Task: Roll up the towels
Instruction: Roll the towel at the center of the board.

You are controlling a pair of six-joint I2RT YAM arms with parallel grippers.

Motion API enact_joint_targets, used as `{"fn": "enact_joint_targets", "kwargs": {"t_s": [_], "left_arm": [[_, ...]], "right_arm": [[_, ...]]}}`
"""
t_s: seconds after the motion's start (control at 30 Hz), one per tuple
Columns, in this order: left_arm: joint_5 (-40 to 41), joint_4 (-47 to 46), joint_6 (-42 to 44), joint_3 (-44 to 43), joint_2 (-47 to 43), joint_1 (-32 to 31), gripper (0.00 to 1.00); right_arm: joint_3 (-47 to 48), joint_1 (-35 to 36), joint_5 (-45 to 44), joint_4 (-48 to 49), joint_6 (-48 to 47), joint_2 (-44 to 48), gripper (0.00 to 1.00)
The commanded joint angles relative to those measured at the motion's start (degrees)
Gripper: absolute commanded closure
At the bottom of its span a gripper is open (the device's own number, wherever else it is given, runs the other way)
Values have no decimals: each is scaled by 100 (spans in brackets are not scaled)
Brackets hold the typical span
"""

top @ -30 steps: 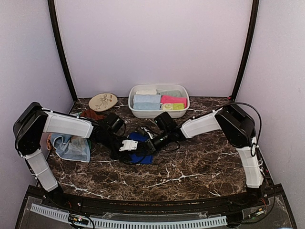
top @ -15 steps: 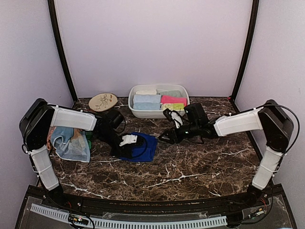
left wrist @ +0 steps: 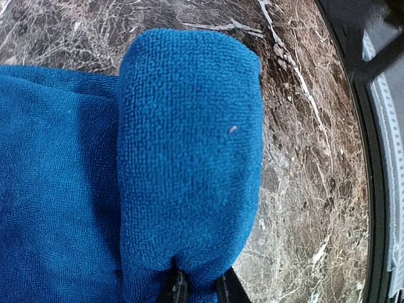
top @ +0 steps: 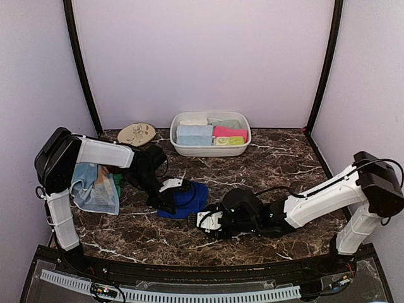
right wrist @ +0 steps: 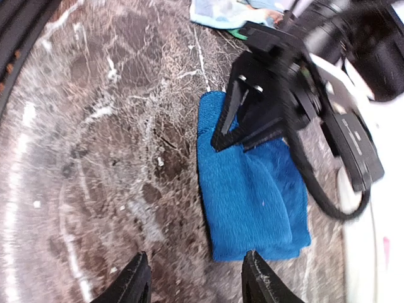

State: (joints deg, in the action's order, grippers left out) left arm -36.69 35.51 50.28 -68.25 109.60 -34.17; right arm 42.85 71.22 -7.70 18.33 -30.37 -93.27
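Observation:
A royal blue towel lies partly folded on the marble table left of centre. My left gripper is shut on its folded-over edge. In the left wrist view the fold wraps round my fingertips. My right gripper is open and empty, low over the table just in front of the towel. In the right wrist view the blue towel lies ahead of the open fingers, with the left gripper at its far end.
A pile of loose towels, light blue on top, lies at the left under the left arm. A white rectangular tub holding several folded towels stands at the back centre. A leaf-pattern plate stands to its left.
My right arm has swung from beside the tub down to the table's front, near the blue towel. My left gripper has stayed on the towel.

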Motion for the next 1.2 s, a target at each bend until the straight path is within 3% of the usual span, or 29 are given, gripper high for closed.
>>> {"fn": "enact_joint_targets", "kwargs": {"t_s": [0.0,0.23,0.53,0.8,0.97,1.17], "left_arm": [[144,787,-138,-133,506,90,90],[149,1076,-113,-391,762,135,89],[169,1160,-3,-449,778,204,83],[-295,840,-15,-185,78,674,56],[-530,365,107,582,-896,1132,53],[-621,-367,210,1534,-1853,1501,53]], "right_arm": [[502,168,-763,487,-1582,-627,52],[1161,69,-804,1039,-2588,-1670,52],[1603,-209,-607,1080,-2629,-2478,51],[2099,-627,111,-149,-831,-2626,81],[2494,-938,1085,-988,367,-2549,96],[2694,-1368,2543,-1450,1762,-2481,100]]}}
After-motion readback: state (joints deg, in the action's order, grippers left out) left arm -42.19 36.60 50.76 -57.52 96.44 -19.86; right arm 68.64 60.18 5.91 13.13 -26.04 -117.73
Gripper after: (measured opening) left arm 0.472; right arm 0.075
